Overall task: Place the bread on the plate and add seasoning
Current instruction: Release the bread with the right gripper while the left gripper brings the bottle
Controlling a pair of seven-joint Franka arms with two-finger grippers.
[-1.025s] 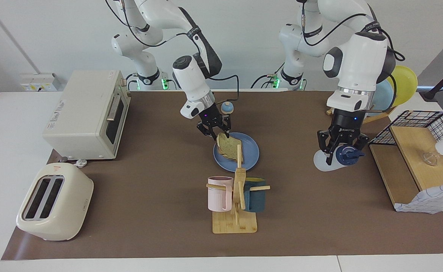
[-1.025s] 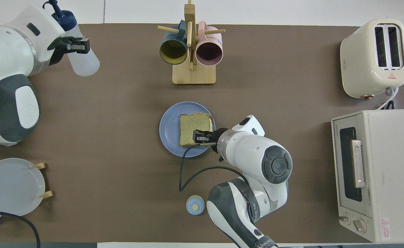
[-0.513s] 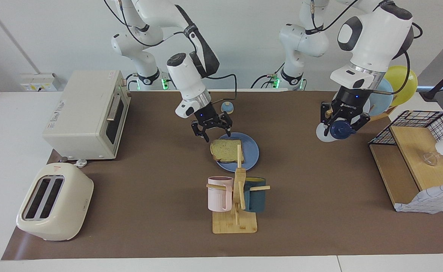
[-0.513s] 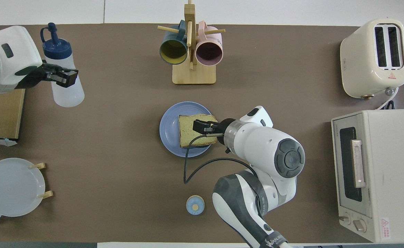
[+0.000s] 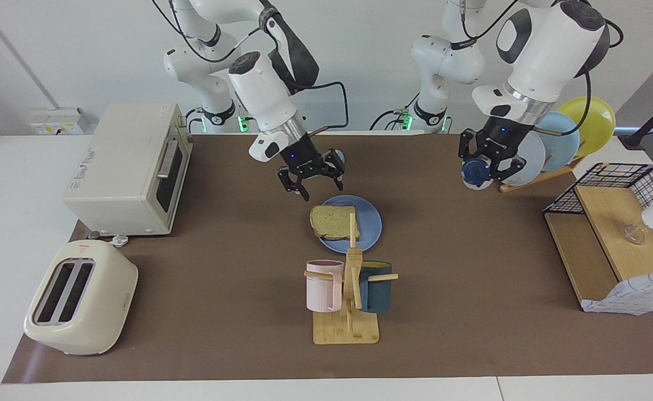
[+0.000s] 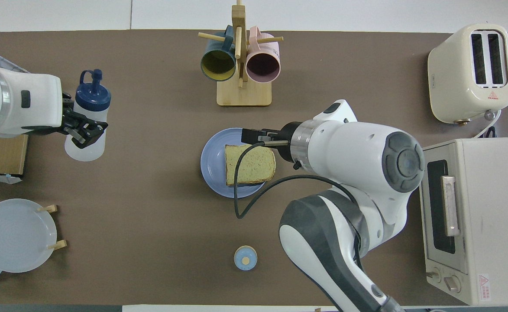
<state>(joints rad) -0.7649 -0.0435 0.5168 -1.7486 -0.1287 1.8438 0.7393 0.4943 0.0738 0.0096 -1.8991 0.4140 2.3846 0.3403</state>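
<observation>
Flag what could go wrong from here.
1. The bread overhangs the plate rim on the right arm's side; a nudge could tip it off.
2. The left tool carries the bottle tilted; it might slip or dispense before reaching the bread.
3. The right tool hangs open over the plate edge, possibly in the bottle's way.

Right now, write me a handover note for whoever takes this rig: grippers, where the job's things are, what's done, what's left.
Right gripper: open, empty, raised over the table just at the plate's edge nearest the mug stand.
Left gripper: shut on the seasoning bottle, held in the air near the plate rack at the left arm's end of the table.
Bread: lying flat on the blue plate, mid-table, between the mug stand and the robots.
Done: bread is on the plate; bottle is picked up.
Left: carry the bottle over the bread and season it.
</observation>
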